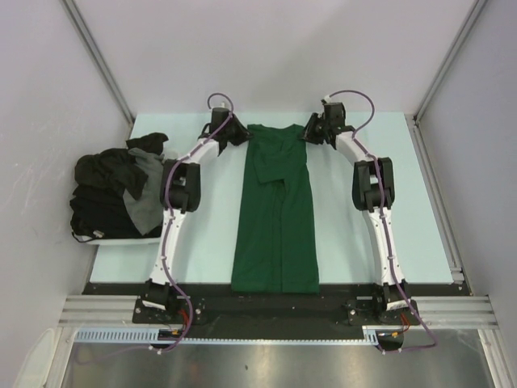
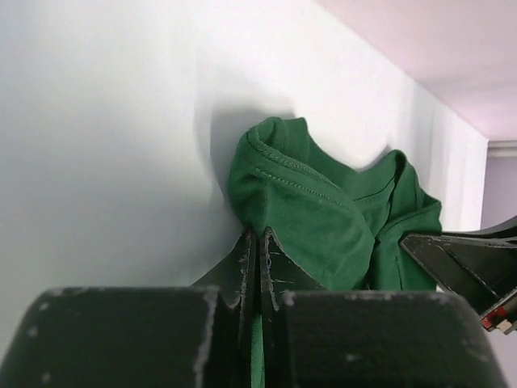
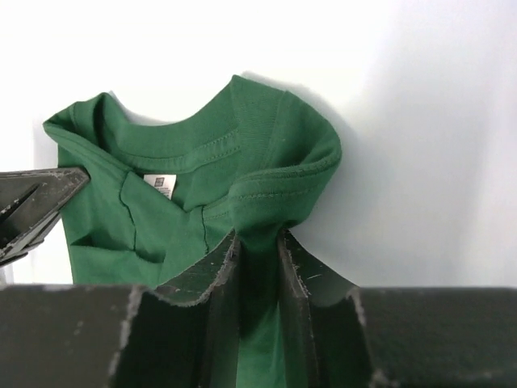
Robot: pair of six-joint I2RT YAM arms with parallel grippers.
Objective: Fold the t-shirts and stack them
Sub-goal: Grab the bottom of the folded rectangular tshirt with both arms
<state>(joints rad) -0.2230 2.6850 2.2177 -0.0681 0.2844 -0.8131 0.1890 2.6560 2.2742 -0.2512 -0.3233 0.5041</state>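
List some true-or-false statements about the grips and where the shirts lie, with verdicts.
1. The left gripper and right gripper each pinch the green t-shirt at its collar end. True.
2. The green t-shirt lies spread out with both sleeves open. False: it is folded into a long narrow strip.
3. The pile of dark shirts lies to the robot's right. False: it lies to its left.
4. A white neck label shows inside the collar. True.

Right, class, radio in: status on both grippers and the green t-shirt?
Left gripper shut on green t-shirt, collar end. Right gripper likewise. Dark t-shirts piled left, not obstructing.
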